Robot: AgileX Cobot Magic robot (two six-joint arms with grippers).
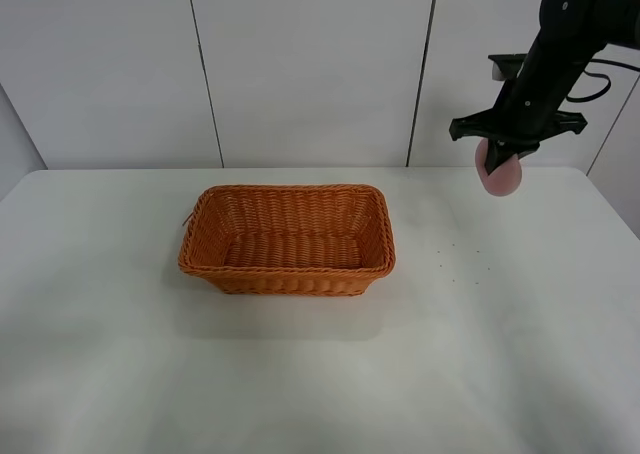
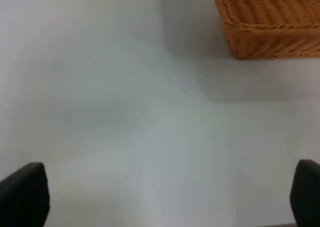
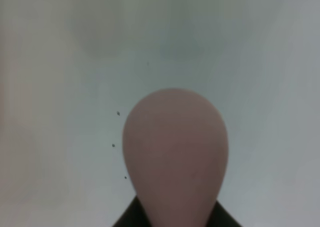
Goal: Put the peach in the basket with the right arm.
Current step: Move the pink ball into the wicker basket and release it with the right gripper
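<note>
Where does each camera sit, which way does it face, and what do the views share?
Exterior high: mounted high, facing the table and back wall; shows the basket and the right arm, its right gripper holding the peach aloft.
Left wrist: on the left arm, looking down at table and basket corner; left gripper fingertips show, wide apart.
Right wrist: on the right arm, looking down past the peach at the table; dark gripper edges show.
Shared: basket, exterior and left wrist; peach, exterior and right wrist.
</note>
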